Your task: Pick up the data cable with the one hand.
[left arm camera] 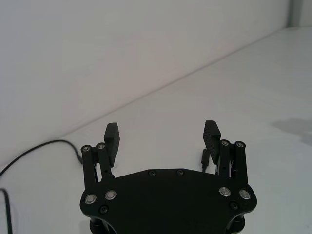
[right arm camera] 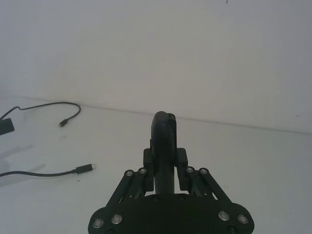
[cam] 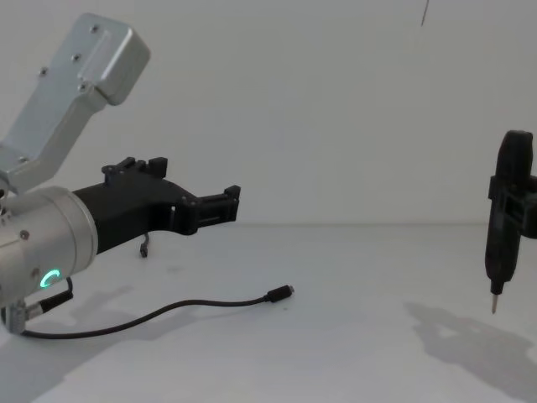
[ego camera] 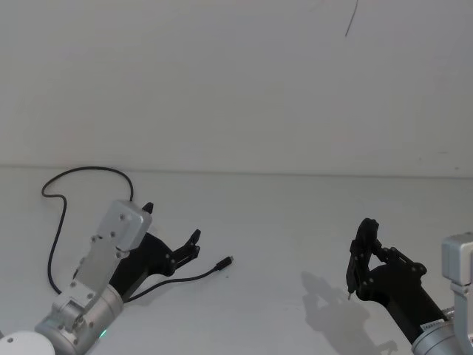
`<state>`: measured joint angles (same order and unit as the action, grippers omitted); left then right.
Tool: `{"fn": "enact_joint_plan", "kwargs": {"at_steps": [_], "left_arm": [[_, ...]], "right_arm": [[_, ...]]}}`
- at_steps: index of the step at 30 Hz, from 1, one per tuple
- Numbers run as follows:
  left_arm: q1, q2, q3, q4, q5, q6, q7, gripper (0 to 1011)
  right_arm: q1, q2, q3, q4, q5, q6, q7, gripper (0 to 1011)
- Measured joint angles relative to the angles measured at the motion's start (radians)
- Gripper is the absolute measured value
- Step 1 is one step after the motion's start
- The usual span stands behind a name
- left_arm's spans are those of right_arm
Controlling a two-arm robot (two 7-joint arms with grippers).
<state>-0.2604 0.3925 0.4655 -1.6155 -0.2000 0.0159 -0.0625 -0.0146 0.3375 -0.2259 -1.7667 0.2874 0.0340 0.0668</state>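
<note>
The data cable (ego camera: 177, 279) is a thin black cord lying on the white table, looping off to the far left. Its small metal-tipped plug (ego camera: 226, 261) points right; the plug (cam: 280, 293) rests flat. My left gripper (ego camera: 171, 223), the black two-fingered hand on a silver wrist with a green ring, hovers open above the cord just left of the plug, with nothing between its fingers (left arm camera: 112, 132). Part of the cable (left arm camera: 205, 157) shows beside one finger. The cable's other end (right arm camera: 62, 124) lies farther back.
My right gripper (ego camera: 367, 248) hangs at the right, shut on a slim black pen-shaped tool (cam: 501, 227) whose tip points down above the table. A white wall (ego camera: 236, 81) stands behind the table. Open tabletop (ego camera: 288, 222) lies between the arms.
</note>
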Motion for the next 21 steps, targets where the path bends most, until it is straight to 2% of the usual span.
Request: {"fn": "enact_joint_plan", "kwargs": {"at_steps": [13, 18, 21], "left_arm": [[-0.083, 0.044, 0.040, 0.047, 0.002, 0.030, -0.156, 1002], [-0.129, 0.069, 0.063, 0.073, 0.025, 0.055, -0.225, 1002], [-0.145, 0.077, 0.072, 0.080, 0.037, 0.066, -0.245, 1002]], "right_arm": [[0.000, 0.000, 0.000, 0.000, 0.000, 0.000, 0.000, 269], [0.000, 0.000, 0.000, 0.000, 0.000, 0.000, 0.000, 269], [0.000, 0.000, 0.000, 0.000, 0.000, 0.000, 0.000, 269]]}}
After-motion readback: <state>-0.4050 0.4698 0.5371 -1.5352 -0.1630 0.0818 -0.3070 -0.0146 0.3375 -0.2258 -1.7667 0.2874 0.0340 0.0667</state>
